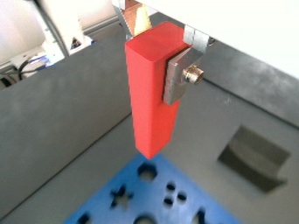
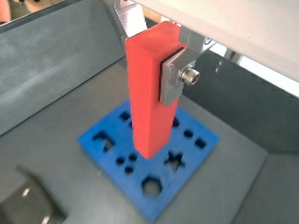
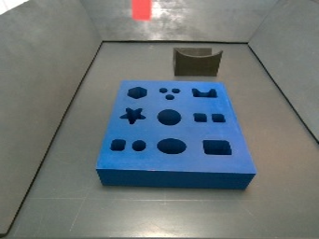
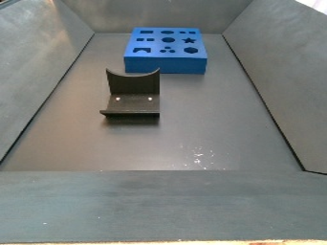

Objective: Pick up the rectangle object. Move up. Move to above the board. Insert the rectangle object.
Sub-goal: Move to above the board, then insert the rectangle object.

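The rectangle object (image 1: 152, 87), a long red-orange bar, hangs upright in my gripper (image 1: 155, 72), which is shut on its upper part. One silver finger (image 1: 179, 79) presses a side face; the opposite finger is hidden behind the bar. Both wrist views show this grip (image 2: 152, 77). Far below lies the blue board (image 2: 117, 153) with its shaped cutouts, and the bar (image 2: 149, 105) is well clear of it. In a side view only the bar's lower end (image 3: 142, 9) shows at the top edge, above the board (image 3: 174, 163). The board (image 4: 166, 57) lies in the nearer part of the bin.
A dark fixture (image 3: 197, 62) stands on the floor beyond the board, also seen in front of it as the fixture (image 4: 132, 96) and in both wrist views (image 1: 254, 157). Grey bin walls (image 3: 62, 112) slope up on all sides.
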### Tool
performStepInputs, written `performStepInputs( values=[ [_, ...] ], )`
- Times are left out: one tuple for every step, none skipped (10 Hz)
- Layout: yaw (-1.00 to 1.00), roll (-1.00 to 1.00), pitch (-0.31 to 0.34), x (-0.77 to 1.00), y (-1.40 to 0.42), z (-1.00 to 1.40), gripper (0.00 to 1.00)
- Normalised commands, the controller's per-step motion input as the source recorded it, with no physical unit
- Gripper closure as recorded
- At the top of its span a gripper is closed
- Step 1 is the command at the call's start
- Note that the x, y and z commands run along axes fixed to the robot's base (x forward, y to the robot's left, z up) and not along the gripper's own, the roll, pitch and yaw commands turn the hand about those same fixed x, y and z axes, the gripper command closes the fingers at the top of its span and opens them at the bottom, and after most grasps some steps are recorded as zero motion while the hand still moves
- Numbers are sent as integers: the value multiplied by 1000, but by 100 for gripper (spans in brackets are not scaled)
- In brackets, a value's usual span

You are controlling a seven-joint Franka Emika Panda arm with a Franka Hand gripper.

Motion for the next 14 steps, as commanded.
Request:
performStepInputs(
  values=[
    [5,3,62,318,-611,-39,100],
    [0,10,63,137,-213,5,100],
    [0,-9,0,0,0,0,100],
    [0,-23,0,0,-9,0,100],
    [0,-37,-37,0,-89,-54,100],
    [0,-80,-57,146,-160,-66,100],
    [0,-31,-103,214,-240,-149,100],
    [0,-43,-74,280,-220,-206,100],
    [0,-3,-71,291,-243,-249,100],
    [0,0,-54,331,-246,-271,100],
    [0,0,-63,326,-254,-294,100],
    [0,0,-66,317,-251,-306,100],
    [23,3,-49,314,-283,-346,100],
    [23,14,-54,286,-280,-346,100]
  ],
)
